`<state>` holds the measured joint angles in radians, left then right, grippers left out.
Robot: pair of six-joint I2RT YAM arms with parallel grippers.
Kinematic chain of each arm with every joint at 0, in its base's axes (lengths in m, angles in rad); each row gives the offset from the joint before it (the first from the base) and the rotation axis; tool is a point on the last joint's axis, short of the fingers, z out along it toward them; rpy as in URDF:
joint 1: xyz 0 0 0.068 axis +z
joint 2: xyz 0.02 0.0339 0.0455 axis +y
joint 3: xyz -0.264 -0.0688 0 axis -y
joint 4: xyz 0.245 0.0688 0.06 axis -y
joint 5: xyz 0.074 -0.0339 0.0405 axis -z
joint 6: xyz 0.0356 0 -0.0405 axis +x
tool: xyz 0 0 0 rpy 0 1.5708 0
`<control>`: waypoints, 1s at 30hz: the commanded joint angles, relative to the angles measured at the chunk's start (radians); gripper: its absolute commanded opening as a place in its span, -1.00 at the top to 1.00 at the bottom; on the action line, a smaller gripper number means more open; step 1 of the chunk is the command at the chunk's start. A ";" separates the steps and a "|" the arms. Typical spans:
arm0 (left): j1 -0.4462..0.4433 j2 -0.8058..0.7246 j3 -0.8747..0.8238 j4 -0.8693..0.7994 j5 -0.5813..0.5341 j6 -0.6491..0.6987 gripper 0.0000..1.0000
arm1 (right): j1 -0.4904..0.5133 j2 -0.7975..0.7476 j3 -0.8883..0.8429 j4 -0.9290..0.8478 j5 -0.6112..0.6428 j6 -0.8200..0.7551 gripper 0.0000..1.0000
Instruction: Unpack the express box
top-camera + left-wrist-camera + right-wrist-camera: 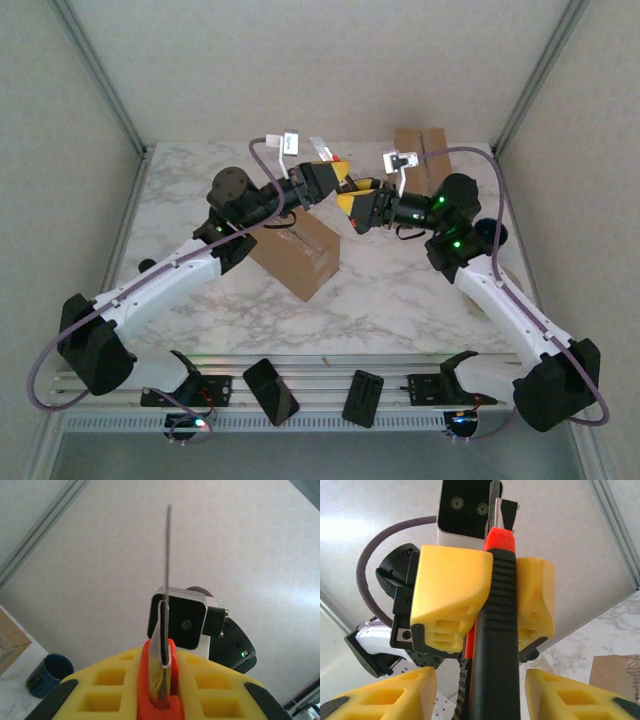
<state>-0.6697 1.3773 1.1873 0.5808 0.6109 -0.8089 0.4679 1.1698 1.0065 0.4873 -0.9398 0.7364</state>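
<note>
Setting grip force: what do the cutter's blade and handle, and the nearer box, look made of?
Blade: thin grey metal, probably steel, seen edge-on. Handle: matte black plastic or rubber, ribbed along one edge, with a red tip. Nearer box: matte brown cardboard.

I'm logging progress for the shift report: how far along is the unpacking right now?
Done: the red-and-black utility knife is off the table, blade out. In hand: the left end effector clamps it, while the right end effector straddles its handle, grip unclear. Left: the brown cardboard box under the arms looks closed, with nothing unpacked.
</note>
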 commanded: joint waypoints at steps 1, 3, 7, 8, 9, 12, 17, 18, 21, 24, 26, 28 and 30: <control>0.004 -0.015 0.011 0.052 0.026 -0.010 1.00 | 0.010 0.007 0.024 0.005 0.006 -0.014 0.06; 0.004 -0.015 0.009 0.048 0.027 -0.009 1.00 | 0.011 0.009 0.030 0.001 0.008 -0.015 0.08; 0.004 -0.018 0.005 0.037 0.030 -0.008 1.00 | 0.011 0.009 0.040 -0.011 0.012 -0.026 0.09; 0.004 -0.020 0.005 0.034 0.032 -0.006 1.00 | 0.012 0.009 0.043 -0.013 0.013 -0.028 0.09; 0.003 -0.021 0.003 0.031 0.032 -0.006 1.00 | 0.011 0.009 0.044 -0.016 0.014 -0.029 0.08; 0.003 -0.025 0.000 0.026 0.035 -0.002 1.00 | 0.012 0.007 0.047 -0.016 0.018 -0.032 0.08; 0.002 -0.035 -0.005 0.013 0.033 0.004 1.00 | 0.012 0.010 0.053 -0.019 0.020 -0.033 0.14; 0.003 -0.035 -0.005 0.011 0.034 0.006 1.00 | 0.011 0.011 0.053 -0.018 0.021 -0.030 0.17; 0.003 -0.035 -0.005 0.010 0.035 0.005 1.00 | 0.011 0.017 0.053 -0.008 0.020 -0.024 0.23; 0.002 -0.035 -0.008 0.009 0.036 0.007 1.00 | 0.011 0.022 0.057 -0.003 0.020 -0.021 0.34; 0.002 -0.035 -0.008 0.008 0.037 0.007 1.00 | 0.012 0.027 0.057 0.003 0.022 -0.017 0.43; 0.002 -0.035 -0.008 0.008 0.038 0.007 1.00 | 0.014 0.030 0.057 0.010 0.027 -0.012 0.56; 0.002 -0.036 -0.010 0.005 0.037 0.010 1.00 | 0.016 0.030 0.057 0.013 0.034 -0.012 0.82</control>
<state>-0.6647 1.3746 1.1809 0.5655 0.6224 -0.8005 0.4759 1.1931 1.0336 0.4629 -0.9360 0.7448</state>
